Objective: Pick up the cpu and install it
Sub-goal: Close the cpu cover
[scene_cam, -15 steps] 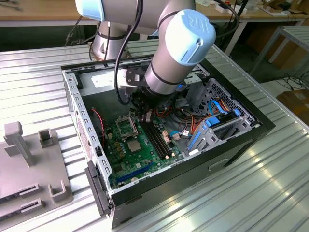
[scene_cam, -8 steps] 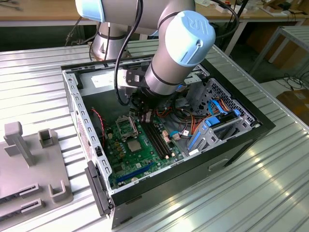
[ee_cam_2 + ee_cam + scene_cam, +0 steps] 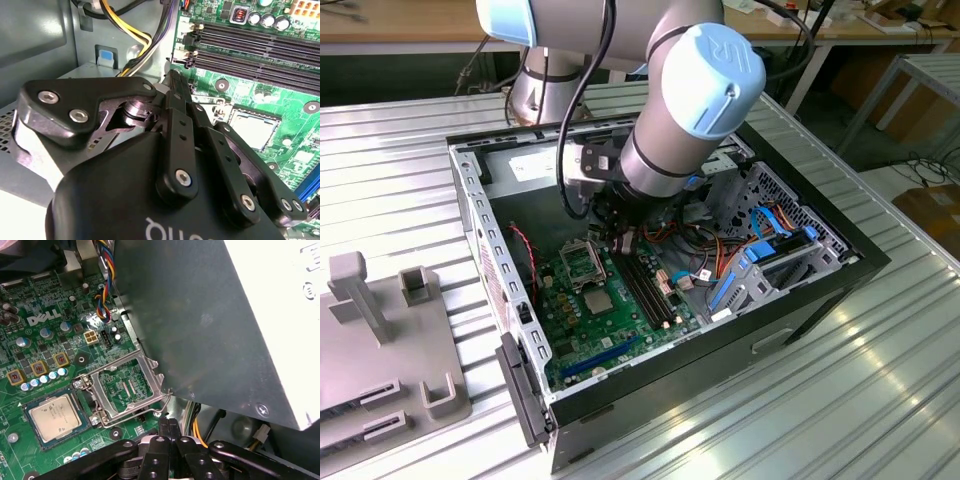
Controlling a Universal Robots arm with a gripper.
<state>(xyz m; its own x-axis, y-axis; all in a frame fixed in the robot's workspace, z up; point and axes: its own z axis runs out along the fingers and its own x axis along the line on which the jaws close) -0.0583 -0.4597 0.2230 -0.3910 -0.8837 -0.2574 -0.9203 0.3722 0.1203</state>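
The cpu (image 3: 52,414) is a small square chip with a silver-grey top. It lies flat in its socket on the green motherboard, and it also shows in the second wrist view (image 3: 254,129) and the exterior view (image 3: 598,302). Beside it the socket's metal hold-down frame (image 3: 150,371) stands swung open, with its wire lever loose. My gripper (image 3: 169,424) hovers over the board's edge beside that open frame, apart from the cpu. Its black fingers (image 3: 173,85) are pressed together with nothing between them. In the exterior view the gripper (image 3: 623,243) hangs inside the case under the arm's wrist.
The grey power-supply box (image 3: 210,315) rises close beside the gripper, with a bundle of coloured cables (image 3: 102,295) running past it. Black memory slots (image 3: 250,45) lie next to the socket. A drive cage with blue brackets (image 3: 760,255) fills the case's far side. A grey fixture (image 3: 380,340) stands outside the case.
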